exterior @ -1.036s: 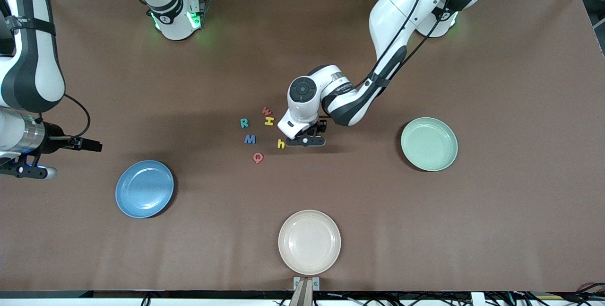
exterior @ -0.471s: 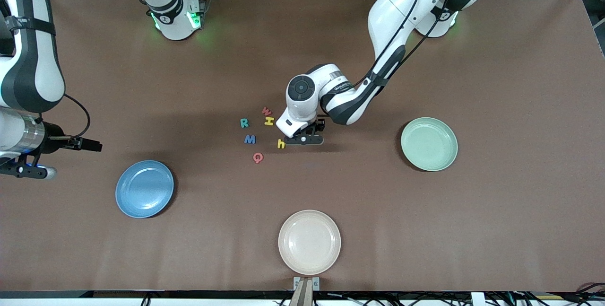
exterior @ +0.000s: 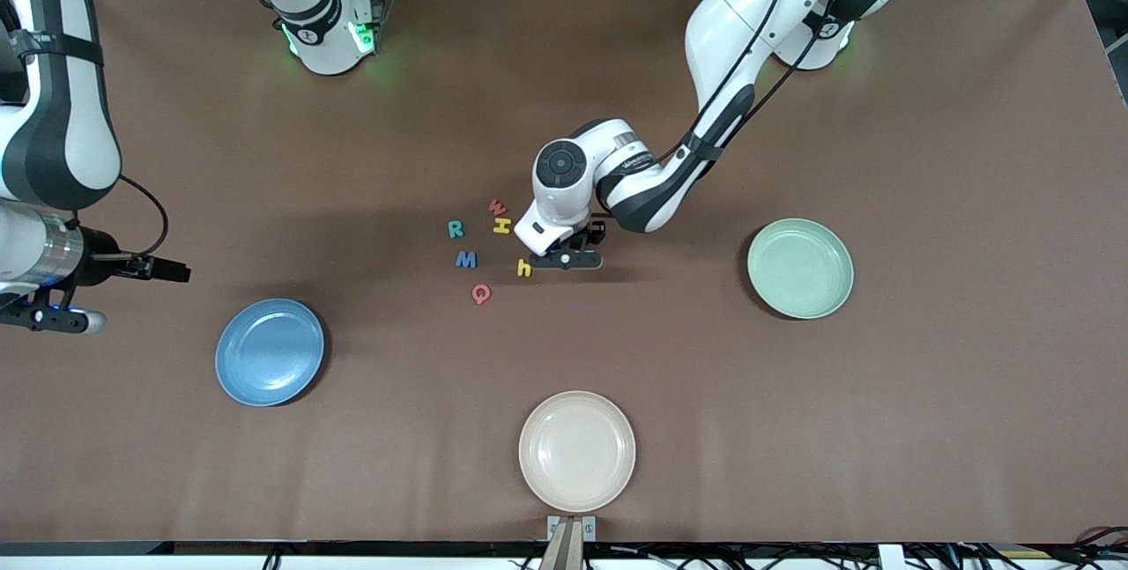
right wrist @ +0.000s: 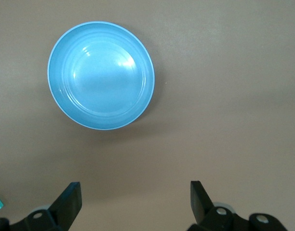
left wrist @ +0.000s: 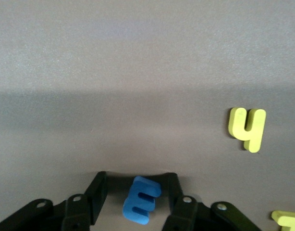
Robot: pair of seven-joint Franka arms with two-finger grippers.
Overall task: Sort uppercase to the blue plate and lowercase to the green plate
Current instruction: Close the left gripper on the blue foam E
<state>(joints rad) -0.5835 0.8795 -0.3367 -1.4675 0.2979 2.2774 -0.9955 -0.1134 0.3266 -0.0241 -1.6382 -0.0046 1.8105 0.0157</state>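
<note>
**Left gripper brackets a blue lowercase letter at the middle of the table**

The left gripper (left wrist: pixel 136 192) is low over the middle of the table (exterior: pixel 925 429), just beside the yellow h (exterior: pixel 524 268) on the side toward the left arm's end. In the left wrist view a blue m-like letter (left wrist: pixel 141 199) lies flat between the two fingers (left wrist: pixel 96 192). The fingers are partly drawn in, one on each side of the letter, and a thin gap still shows on each side, so I judge that they are not pinching it yet. The long axis of the letter runs roughly along the fingers, so the jaws meet its narrow width.

The other letters are in a loose group toward the right arm's end: yellow H (exterior: pixel 501 225), red w (exterior: pixel 498 207), teal R (exterior: pixel 456 229), blue M (exterior: pixel 466 260) and red Q (exterior: pixel 481 293).

The green plate (exterior: pixel 800 268) is well apart from the letter, toward the left arm's end, so the left arm is the nearer one for this carry.

The right gripper (right wrist: pixel 136 199) waits with its fingers spread wide, over the table near the blue plate (exterior: pixel 270 351). All plates, also the beige plate (exterior: pixel 577 451), hold nothing.
</note>
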